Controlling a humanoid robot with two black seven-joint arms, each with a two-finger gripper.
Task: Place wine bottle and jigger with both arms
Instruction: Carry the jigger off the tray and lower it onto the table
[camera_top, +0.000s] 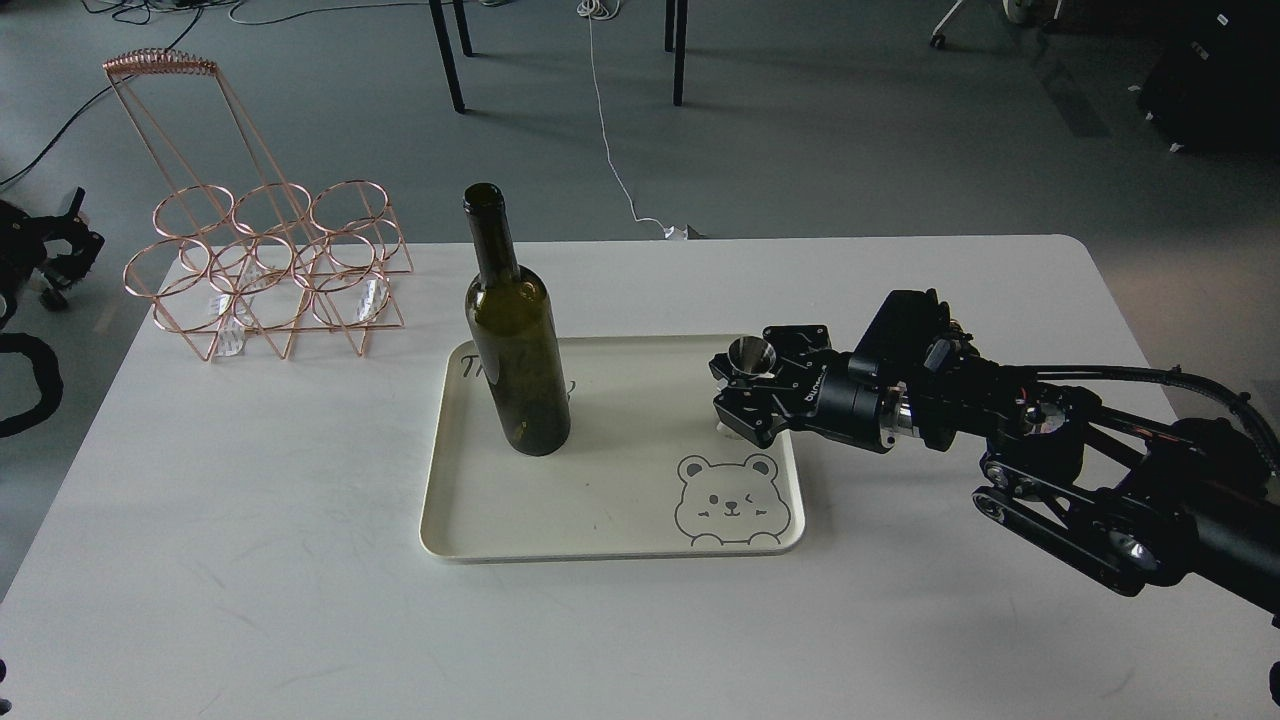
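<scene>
The dark olive-green wine bottle (516, 345) stands upright on the left part of a cream tray (600, 545). My right arm comes in from the right, and my right gripper (745, 392) is shut on the small steel jigger (750, 355). It holds the jigger upright just above the tray's right side, behind the bear drawing. Only a dark part of my left arm (45, 250) shows at the far left edge, off the table and far from the bottle. Its fingers cannot be told apart.
A copper wire bottle rack (270, 270) stands at the table's back left. The white table (250, 560) ends at its right edge near my right arm. Chair legs and cables lie on the floor behind.
</scene>
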